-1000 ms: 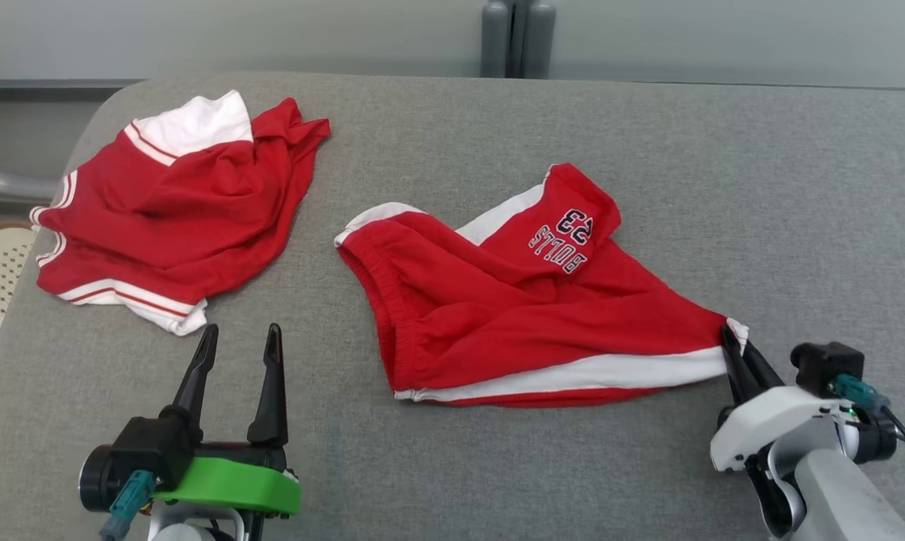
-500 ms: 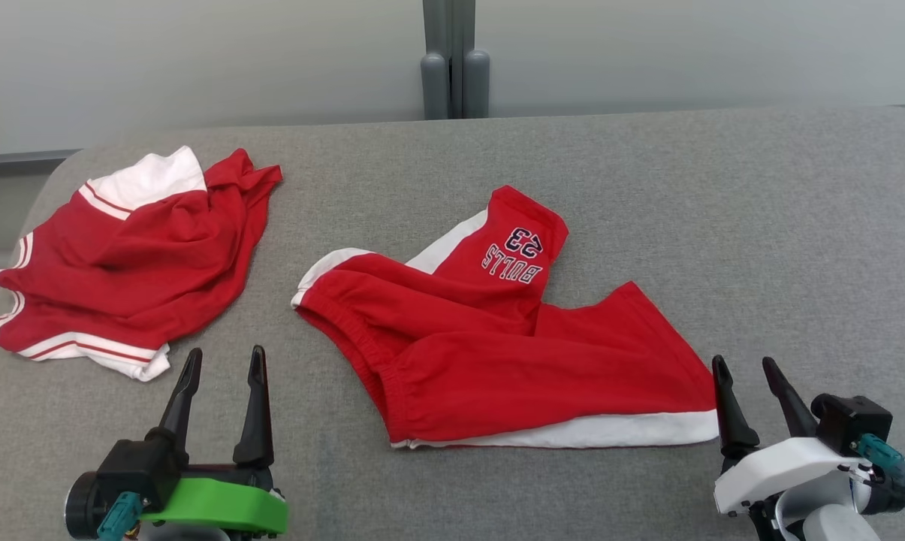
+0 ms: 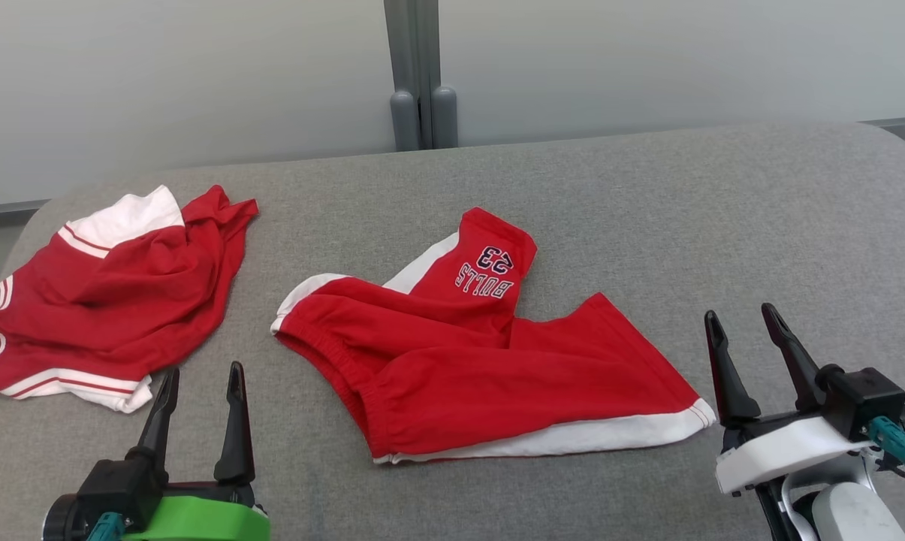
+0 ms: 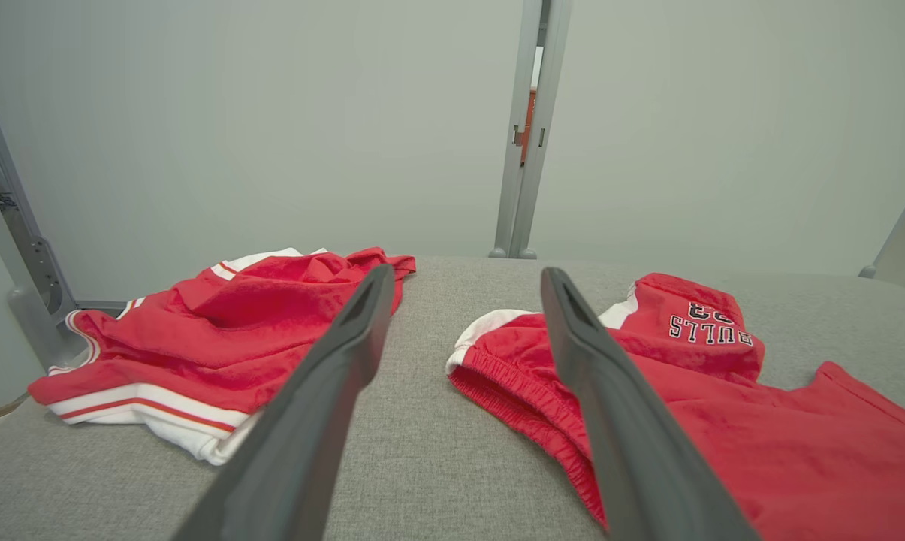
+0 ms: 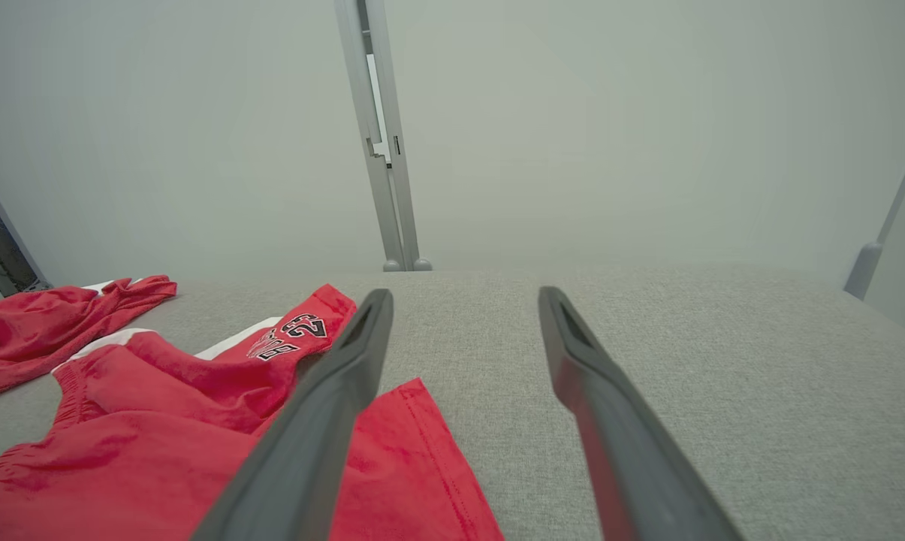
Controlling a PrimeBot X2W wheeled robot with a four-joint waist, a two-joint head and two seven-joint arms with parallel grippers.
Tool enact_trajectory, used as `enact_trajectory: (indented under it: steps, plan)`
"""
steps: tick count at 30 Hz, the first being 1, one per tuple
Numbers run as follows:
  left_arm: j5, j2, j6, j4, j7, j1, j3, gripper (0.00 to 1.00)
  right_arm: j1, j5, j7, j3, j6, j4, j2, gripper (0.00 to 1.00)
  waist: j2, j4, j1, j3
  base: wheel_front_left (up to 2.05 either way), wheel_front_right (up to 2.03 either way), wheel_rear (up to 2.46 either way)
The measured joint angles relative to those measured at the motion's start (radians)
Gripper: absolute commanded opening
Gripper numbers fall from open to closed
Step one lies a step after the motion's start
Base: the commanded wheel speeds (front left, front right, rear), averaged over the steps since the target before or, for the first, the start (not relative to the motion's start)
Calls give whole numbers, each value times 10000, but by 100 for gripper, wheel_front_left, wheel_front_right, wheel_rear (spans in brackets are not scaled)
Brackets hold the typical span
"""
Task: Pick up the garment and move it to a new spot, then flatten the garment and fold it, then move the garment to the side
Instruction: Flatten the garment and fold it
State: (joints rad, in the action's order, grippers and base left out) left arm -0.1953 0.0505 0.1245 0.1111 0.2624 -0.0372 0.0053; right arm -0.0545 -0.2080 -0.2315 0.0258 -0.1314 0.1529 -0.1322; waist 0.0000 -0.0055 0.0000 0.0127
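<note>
Standing with its two fingers wide apart and nothing between them, the right tool (image 3: 739, 314) sits just beside the white-trimmed hem corner of the red shorts (image 3: 497, 368), not touching the cloth. The left tool (image 3: 203, 370) is likewise spread and empty, low at the near left, between the shorts and a second red garment (image 3: 99, 300) heaped at the far left of the grey surface (image 3: 647, 225).

The shorts lie near the middle of the surface, well apart from that heap, so the first step, lifting them to a new spot, looks finished. Flattening looks only half done. The near leg is drawn out fairly smooth toward the right tool, but the far leg, with its upside-down lettering, is doubled over the body, and the waistband at the left is rumpled. Whether more cloth is tucked underneath is hard to tell from these angles. Smoothing that leg, folding, and shifting the shorts aside all remain.
</note>
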Motion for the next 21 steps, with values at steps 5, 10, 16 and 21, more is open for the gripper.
enact_trajectory:
  steps: [5, 10, 16, 21]
  plan:
    - [33, 2, 2, -63, 0, -152, 182, 100, 624, 105, -2, -8, 0, -702, 81, 100, 0, -84, 0, -108, 0, 0, 0]
    - [90, 100, 15, -86, 0, -274, 393, 100, 1234, 111, 33, -113, 0, -1273, 291, 100, 0, -89, 0, -207, 0, 0, 0]
    - [144, 318, 23, -92, 0, -334, 556, 100, 1635, 198, 146, -107, 0, -1540, 470, 100, 0, 15, 0, -316, 0, 0, 0]
    - [144, 495, 15, -134, -65, -359, 560, 100, 1791, 268, 307, -77, 0, -1749, 602, 100, 0, 168, 0, -419, 0, 0, 0]
